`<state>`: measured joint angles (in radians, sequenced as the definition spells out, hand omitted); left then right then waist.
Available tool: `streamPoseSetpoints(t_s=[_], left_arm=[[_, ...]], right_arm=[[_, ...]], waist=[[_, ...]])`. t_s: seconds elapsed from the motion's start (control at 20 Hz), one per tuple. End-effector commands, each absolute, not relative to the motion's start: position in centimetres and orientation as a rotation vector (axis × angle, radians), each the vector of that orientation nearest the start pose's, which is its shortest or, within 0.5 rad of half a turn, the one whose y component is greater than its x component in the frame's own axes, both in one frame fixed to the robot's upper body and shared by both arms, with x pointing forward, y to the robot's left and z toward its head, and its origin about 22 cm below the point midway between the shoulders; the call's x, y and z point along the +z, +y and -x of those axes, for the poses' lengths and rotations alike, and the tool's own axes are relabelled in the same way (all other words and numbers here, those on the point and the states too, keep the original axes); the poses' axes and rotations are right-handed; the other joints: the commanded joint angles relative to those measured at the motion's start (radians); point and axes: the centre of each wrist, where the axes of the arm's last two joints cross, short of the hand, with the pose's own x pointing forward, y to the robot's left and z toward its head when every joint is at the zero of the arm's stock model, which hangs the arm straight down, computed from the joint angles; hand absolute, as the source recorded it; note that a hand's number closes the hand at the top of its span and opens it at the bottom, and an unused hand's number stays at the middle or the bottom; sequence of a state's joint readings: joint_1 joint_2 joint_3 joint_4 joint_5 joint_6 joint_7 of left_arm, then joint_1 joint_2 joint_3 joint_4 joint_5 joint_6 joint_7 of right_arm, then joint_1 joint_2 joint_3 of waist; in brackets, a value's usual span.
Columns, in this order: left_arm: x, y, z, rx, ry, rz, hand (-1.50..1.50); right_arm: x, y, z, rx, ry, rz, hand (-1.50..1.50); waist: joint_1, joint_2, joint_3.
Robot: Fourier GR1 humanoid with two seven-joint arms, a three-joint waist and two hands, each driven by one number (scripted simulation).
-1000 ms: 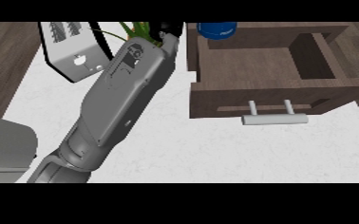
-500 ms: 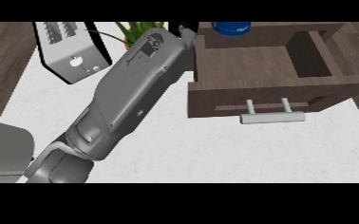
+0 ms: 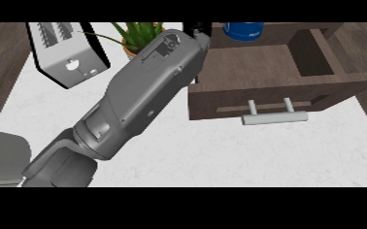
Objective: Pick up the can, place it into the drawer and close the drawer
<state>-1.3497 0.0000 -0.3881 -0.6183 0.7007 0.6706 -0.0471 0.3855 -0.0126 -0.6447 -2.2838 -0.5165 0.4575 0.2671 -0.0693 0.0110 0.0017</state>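
Observation:
The blue can (image 3: 243, 31) shows at the picture's top edge, over the back of the open wooden drawer (image 3: 258, 68). My left forearm runs up from the lower left to the drawer's near-left corner. Only a black bit of my left hand (image 3: 198, 29) shows beside the can, and the forearm and the picture's edge hide the rest. The can travels with that hand, so the hand is shut on it. The drawer's inside is bare brown wood. Its pale bar handle (image 3: 276, 118) faces me. My right hand is out of view.
A silver toaster (image 3: 68, 53) stands at the back left. A potted green plant (image 3: 136, 35) stands just left of my forearm. White counter (image 3: 237, 155) lies in front of the drawer. A grey shape (image 3: 10, 160) sits at the lower left edge.
My left forearm has swung to the right toward the drawer, and the blue can has moved right with it, from beside the drawer's back-left corner to over its back. The drawer stayed put.

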Motion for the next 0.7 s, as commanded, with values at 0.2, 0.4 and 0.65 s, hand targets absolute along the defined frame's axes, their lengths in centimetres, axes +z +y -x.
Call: streamPoseSetpoints(t_s=[0.2,0.4,0.65], left_arm=[[19.0,-1.4,-42.1,0.019,-1.643,0.063,1.50],[18.0,-1.3,-42.0,0.015,-1.659,0.015,-1.50],[17.1,-2.0,-41.1,0.039,-1.635,-0.027,-1.50]], right_arm=[[12.5,-36.2,-8.8,-0.113,-1.830,0.124,-1.50],[12.9,-35.8,-8.5,-0.115,-1.808,0.118,-1.50],[12.9,-36.4,-8.8,-0.105,-1.793,0.102,-1.50]], waist=[[-0.007,0.004,0.000],[-0.015,0.005,0.000],[-0.018,0.003,0.000]])
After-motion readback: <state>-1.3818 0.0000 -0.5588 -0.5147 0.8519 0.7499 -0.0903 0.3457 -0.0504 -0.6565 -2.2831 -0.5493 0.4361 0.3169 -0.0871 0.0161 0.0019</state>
